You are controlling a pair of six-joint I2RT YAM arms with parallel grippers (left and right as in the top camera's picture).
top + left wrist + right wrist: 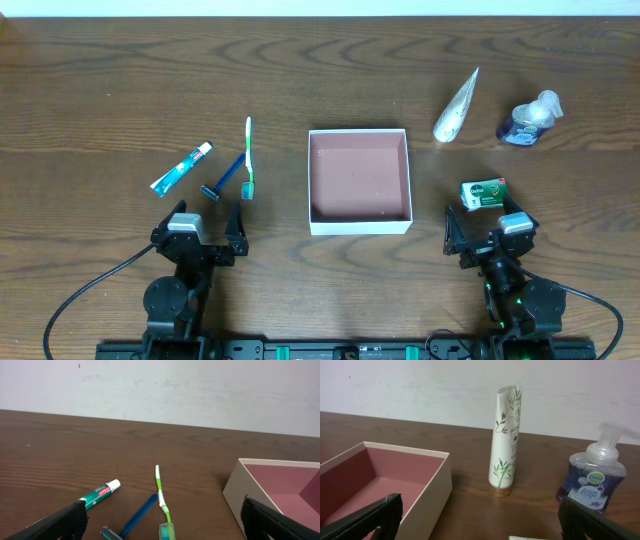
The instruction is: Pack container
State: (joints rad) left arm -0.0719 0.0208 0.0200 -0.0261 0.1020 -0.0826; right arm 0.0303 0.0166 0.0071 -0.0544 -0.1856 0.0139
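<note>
The container point(358, 178), a square white-walled box with a pinkish floor, sits empty mid-table; its wall shows in the left wrist view point(239, 494) and the right wrist view point(433, 491). My left gripper point(205, 222) stands open near the front left, just in front of a blue razor point(224, 178), a green toothbrush point(248, 158) and a toothpaste tube point(181, 167). My right gripper point(487, 232) stands open at the front right, just in front of a green soap box point(484, 193). Nothing is between either pair of fingers point(60, 522) point(372, 515).
A white lotion tube point(456, 108) and a blue pump bottle point(528, 120) stand at the back right, beyond the soap box. In the right wrist view the tube point(506, 440) and bottle point(594, 480) are ahead. A pale wall backs the table.
</note>
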